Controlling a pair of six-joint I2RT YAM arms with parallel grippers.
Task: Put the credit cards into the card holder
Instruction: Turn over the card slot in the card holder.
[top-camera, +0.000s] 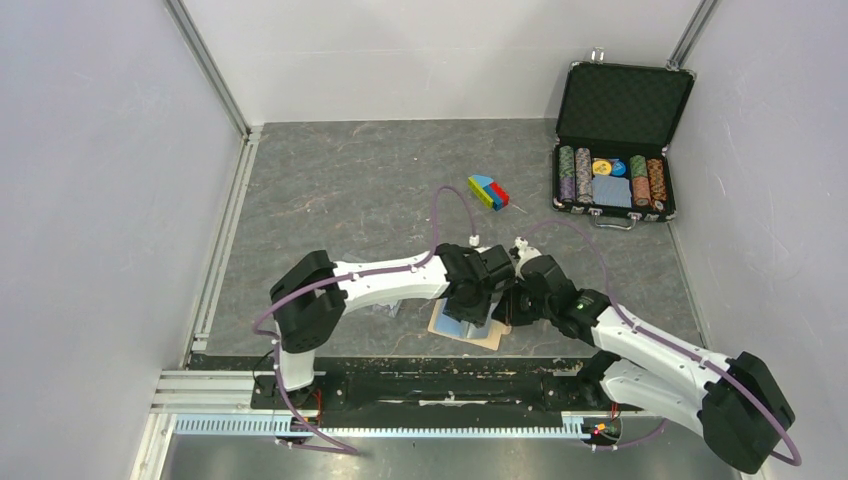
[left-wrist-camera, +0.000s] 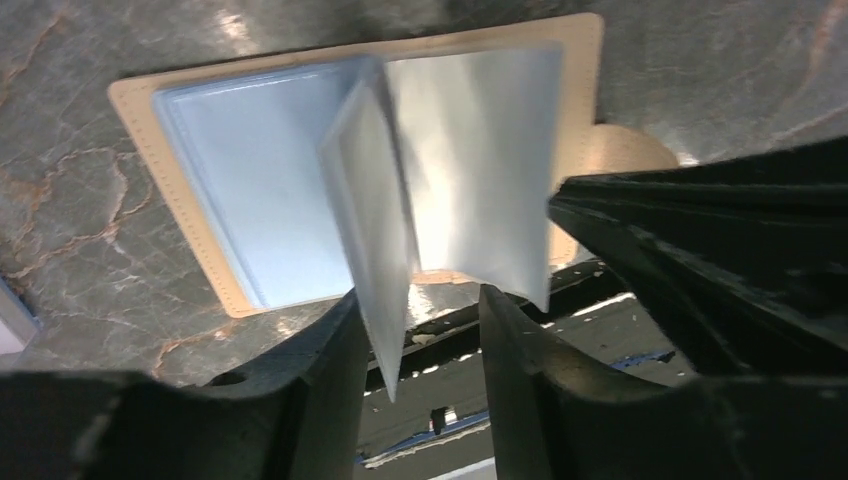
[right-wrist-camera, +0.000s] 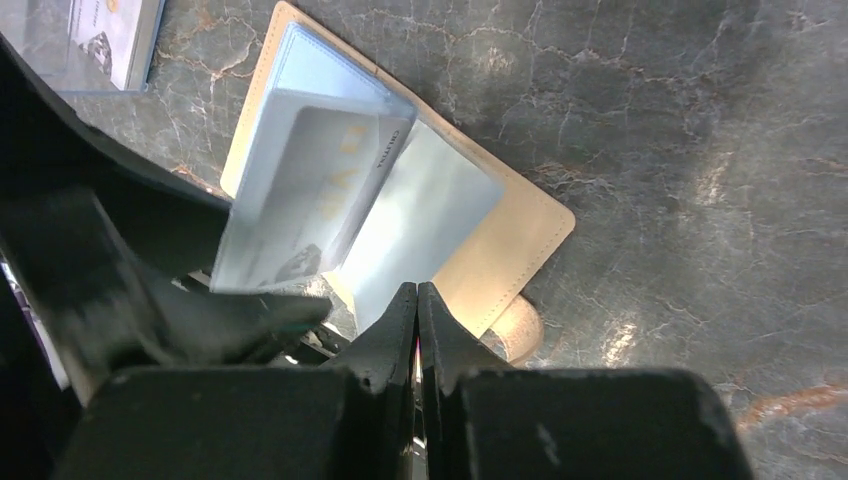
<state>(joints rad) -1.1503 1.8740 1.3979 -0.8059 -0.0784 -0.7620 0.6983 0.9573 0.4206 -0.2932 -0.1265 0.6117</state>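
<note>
while over card holder (top-camera: 489, 339), left gripper (top-camera: 471, 303) nose-down

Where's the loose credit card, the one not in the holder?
Find the open tan card holder near the front edge of the grey table. Just beyond its corner, on the left arm's side, the loose credit card lies in a clear plastic tray. Unlike the second card tucked in the holder's pale-blue sleeves, it lies alone.

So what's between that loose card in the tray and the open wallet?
Nothing; the right wrist view shows bare table between the credit card and card holder.
</note>
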